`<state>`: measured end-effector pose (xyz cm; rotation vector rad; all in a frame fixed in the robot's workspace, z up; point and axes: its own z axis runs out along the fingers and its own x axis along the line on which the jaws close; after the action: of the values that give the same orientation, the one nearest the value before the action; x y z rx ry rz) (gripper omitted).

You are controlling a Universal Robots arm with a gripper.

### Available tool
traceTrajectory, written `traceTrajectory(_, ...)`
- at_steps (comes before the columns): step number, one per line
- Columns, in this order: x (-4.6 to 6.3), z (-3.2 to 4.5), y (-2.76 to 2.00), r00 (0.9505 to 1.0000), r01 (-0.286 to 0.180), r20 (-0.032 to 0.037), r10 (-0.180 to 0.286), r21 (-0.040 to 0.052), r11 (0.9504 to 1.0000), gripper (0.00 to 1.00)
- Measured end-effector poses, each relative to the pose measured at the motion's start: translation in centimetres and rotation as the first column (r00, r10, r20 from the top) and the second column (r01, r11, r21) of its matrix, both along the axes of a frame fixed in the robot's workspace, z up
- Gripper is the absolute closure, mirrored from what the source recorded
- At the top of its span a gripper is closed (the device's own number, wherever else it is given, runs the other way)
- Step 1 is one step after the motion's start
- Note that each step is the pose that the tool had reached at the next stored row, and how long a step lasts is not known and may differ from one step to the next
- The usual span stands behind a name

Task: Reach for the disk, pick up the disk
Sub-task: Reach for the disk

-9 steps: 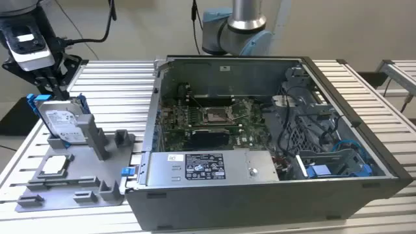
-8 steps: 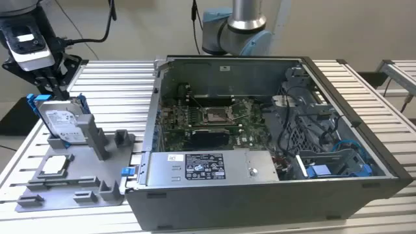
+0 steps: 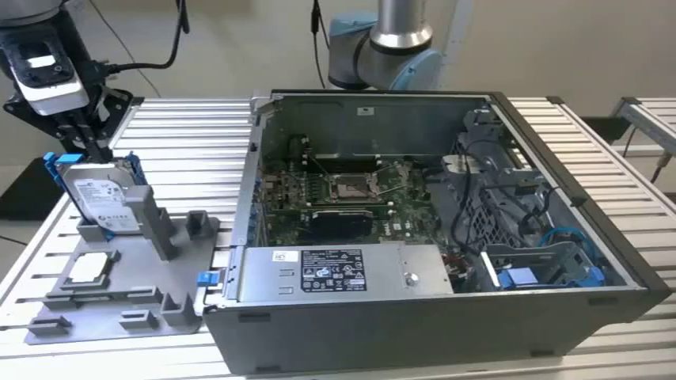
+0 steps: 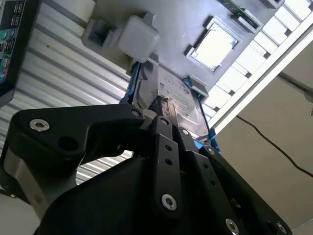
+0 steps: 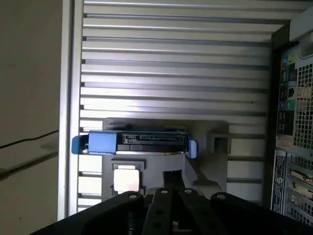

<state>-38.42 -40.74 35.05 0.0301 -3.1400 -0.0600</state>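
Note:
The disk (image 3: 104, 194) stands upright in a slot of a grey holder (image 3: 138, 293) at the exterior view's left, its white label facing out and blue rails on both sides. My gripper (image 3: 103, 154) hangs right at the disk's top edge with its black fingers drawn together and not around it. In the second wrist view the gripper (image 4: 159, 104) meets the upper edge of the disk (image 4: 183, 105). The first wrist view shows the disk (image 5: 146, 139) edge-on, a little beyond the gripper (image 5: 172, 176).
A small square silver chip (image 3: 87, 267) lies on the holder in front of the disk. An open computer case (image 3: 444, 229) with a motherboard and a blue bracket (image 3: 549, 273) stands to the exterior view's right of the holder. The slatted table (image 3: 190, 142) extends behind.

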Motion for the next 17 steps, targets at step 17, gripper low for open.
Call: traceTrajectory(17,-3.6,0.00,3.01,1.0000,0.001,0.0002,-0.001,0.0000,1.0000,1.00)
